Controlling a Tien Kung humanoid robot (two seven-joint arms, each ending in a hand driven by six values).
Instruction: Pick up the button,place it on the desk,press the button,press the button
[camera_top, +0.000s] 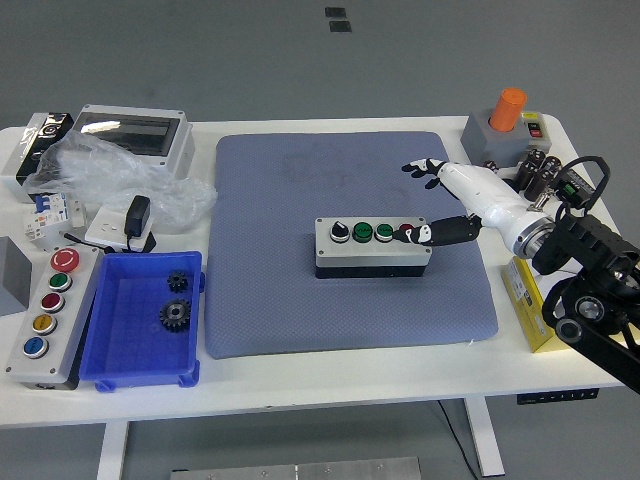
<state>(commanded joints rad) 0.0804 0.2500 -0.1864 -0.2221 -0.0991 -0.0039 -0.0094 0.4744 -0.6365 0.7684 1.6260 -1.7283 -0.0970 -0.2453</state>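
One white table (330, 385) fills your view, standing on a plain grey floor (250, 55) with two small dark plates set into it near the top. A blue-grey mat (300, 290) covers the middle of the tabletop, and on it, slightly right of centre, sits the button box (372, 247): a grey case on a black base with a black selector knob, two green buttons and a red button (405, 233) in a row along its top.

Your right hand (455, 200) reaches in from the right edge over the mat. Its fingers are spread, holding nothing; one finger (440, 232) stretches out to the left, and its tip lies over the red button at the box's right end (whether it is actually pressing down, you cannot tell from this height). The other fingers fan away toward the mat's far side, clear of the box.

Off the mat on the left you have a blue tray (140, 320) with two dark gears (175, 300) in it, a larger control box (45, 315) with red, green, dark red, yellow and blue buttons, a crumpled clear plastic bag (120, 180), a black plug adapter (137, 218) and a grey enclosure with a clear lid (135, 135). At the far right corner stands an orange-capped emergency stop unit (508, 125), and a yellow box (530, 305) lies by the right edge.
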